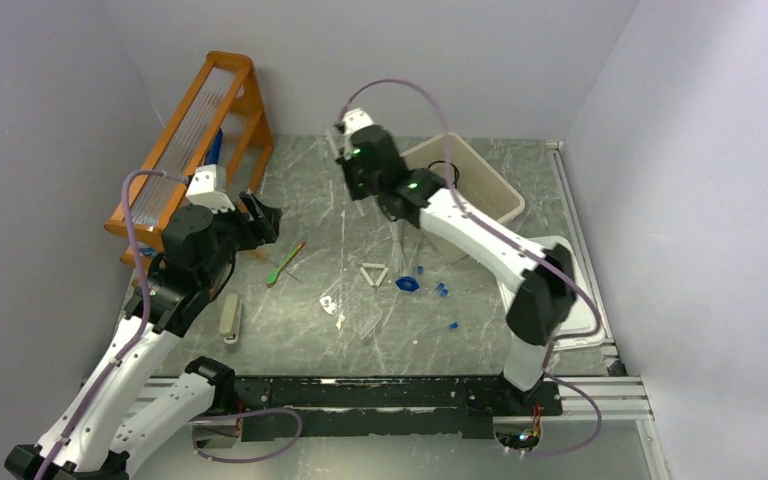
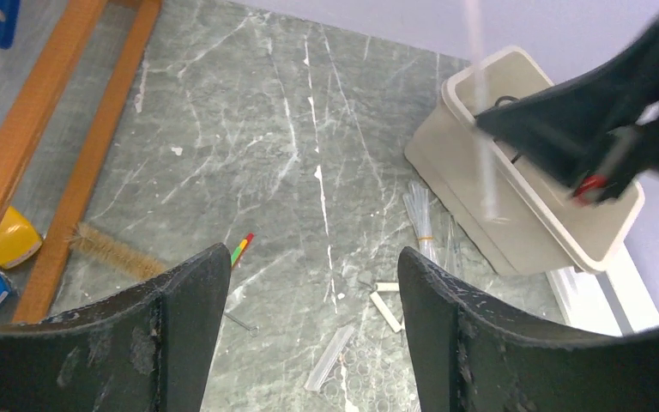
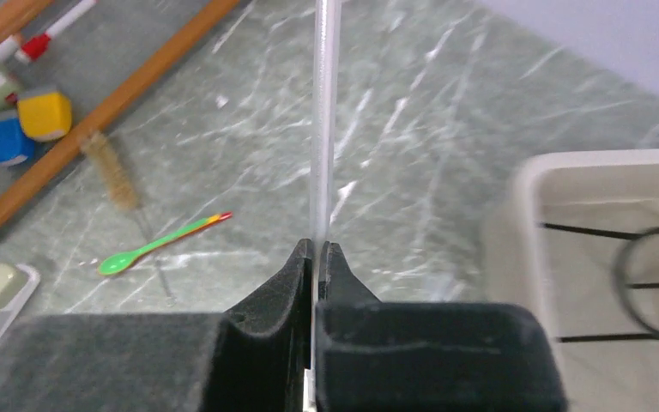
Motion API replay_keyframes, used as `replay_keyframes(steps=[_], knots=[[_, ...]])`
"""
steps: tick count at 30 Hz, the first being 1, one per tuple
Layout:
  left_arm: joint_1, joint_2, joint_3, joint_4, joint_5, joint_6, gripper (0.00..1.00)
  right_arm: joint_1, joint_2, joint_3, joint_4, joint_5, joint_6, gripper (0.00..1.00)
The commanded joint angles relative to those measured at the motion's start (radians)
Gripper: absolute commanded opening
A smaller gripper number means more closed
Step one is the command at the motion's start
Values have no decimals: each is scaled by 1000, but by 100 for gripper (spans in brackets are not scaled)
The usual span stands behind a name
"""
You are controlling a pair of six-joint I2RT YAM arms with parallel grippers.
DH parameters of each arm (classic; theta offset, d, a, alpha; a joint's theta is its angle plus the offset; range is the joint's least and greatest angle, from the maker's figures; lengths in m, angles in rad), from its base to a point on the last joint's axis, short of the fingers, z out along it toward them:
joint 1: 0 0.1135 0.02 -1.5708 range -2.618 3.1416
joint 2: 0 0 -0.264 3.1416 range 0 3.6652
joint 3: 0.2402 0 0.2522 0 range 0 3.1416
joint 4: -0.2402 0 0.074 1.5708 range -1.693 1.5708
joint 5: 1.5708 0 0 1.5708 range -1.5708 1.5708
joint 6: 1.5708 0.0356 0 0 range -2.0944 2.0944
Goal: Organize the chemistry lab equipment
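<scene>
Currently the right claw [image 3: 317, 249] is pinched together on a clear thin tube [image 3: 323, 112], which stands up from between the fingers and is held above the grey marbled surface [image 1: 300, 330], just beside the beige bin [image 3: 515, 232]. A black wire ring [image 3: 652, 283] lies inside that bin. The left claw [image 2: 313, 257] hangs with its fingers spread wide apart and nothing between them, close to the orange wooden rack [image 1: 195, 130].

On the surface between the arms lie a green spoon [image 1: 285, 265] with a red and yellow end, a white triangle [image 1: 373, 275] and several tiny blue pieces [image 1: 407, 284] just to the right of the triangle. A bundle of clear thin tubes [image 2: 420, 215] rests near the foot of the bin. A bristle brush [image 3: 116, 176] lies against the rack's base rail, near the spoon. A beige oblong item [image 1: 230, 318] sits nearer the left arm's base; what it is cannot be told.
</scene>
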State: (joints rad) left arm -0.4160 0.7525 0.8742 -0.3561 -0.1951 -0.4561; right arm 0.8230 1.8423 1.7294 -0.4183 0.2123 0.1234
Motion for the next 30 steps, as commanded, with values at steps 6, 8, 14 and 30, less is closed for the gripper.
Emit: replay_keyframes(steps=[6, 8, 14, 30], knots=[[-4, 46, 6, 65, 104, 39, 75, -268, -270, -198, 10, -94, -146, 0], [-4, 59, 9, 71, 111, 38, 74, -337, -308, -238, -8, -126, -154, 0], [-4, 68, -19, 88, 88, 11, 74, -512, -340, -324, -38, -277, -182, 0], [-4, 51, -39, 91, 81, 11, 74, -558, -150, -351, -157, -410, -401, 0]])
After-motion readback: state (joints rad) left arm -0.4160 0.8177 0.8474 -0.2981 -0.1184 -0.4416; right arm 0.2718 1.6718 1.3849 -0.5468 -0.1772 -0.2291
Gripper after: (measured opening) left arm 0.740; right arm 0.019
